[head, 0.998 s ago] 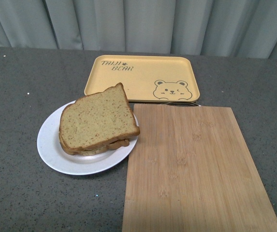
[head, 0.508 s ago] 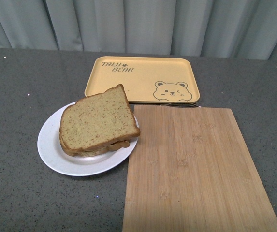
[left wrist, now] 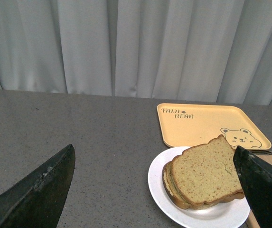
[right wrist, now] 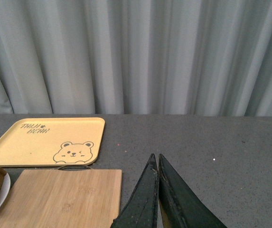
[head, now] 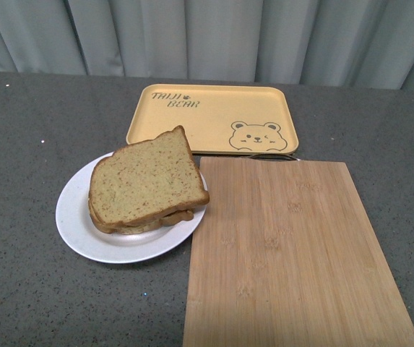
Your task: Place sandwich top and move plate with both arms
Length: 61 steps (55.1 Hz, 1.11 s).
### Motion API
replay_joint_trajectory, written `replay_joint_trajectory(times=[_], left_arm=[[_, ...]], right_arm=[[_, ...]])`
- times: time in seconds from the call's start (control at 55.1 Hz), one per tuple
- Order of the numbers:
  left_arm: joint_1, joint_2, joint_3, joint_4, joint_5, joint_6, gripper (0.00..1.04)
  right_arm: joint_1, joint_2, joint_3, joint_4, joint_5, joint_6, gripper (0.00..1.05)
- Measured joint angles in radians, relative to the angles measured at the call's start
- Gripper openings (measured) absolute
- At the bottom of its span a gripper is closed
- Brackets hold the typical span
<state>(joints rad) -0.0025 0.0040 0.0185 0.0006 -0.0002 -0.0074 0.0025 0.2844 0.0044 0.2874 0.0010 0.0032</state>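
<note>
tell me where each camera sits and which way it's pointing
Front view: on the robot's body between the arms, looking forward and down at the sandwich top on the plate, the yellow tray and the cutting board; no arm shows.
Left wrist view: on the left wrist, facing the plate and curtain; left tool shows, open.
Right wrist view: on the right wrist, facing the cutting board, yellow tray and curtain; right tool shows, shut, empty.
Shared: all three show the yellow tray.
</note>
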Motion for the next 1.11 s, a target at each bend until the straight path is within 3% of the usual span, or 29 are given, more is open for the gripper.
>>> replay_joint_trajectory(times=[0.417, 0.508, 0.708, 1.107], left_arm=[[0.0, 0.0, 0.0, 0.0, 0.0, 0.0, 0.98], [0.0, 0.0, 0.0, 0.0, -0.001, 0.0, 0.98], [0.0, 0.0, 0.0, 0.0, 0.0, 0.0, 0.98], [0.0, 0.0, 0.0, 0.0, 0.0, 0.0, 0.98]], right_arm=[[0.0, -0.111, 0.0, -0.111, 0.0, 0.0, 0.01], [0.0, -0.245, 0.0, -0.277, -0.003, 0.0, 0.01], [0.0, -0.28, 0.0, -0.285, -0.003, -0.002, 0.02], [0.0, -0.28, 0.0, -0.286, -0.003, -0.002, 0.72]])
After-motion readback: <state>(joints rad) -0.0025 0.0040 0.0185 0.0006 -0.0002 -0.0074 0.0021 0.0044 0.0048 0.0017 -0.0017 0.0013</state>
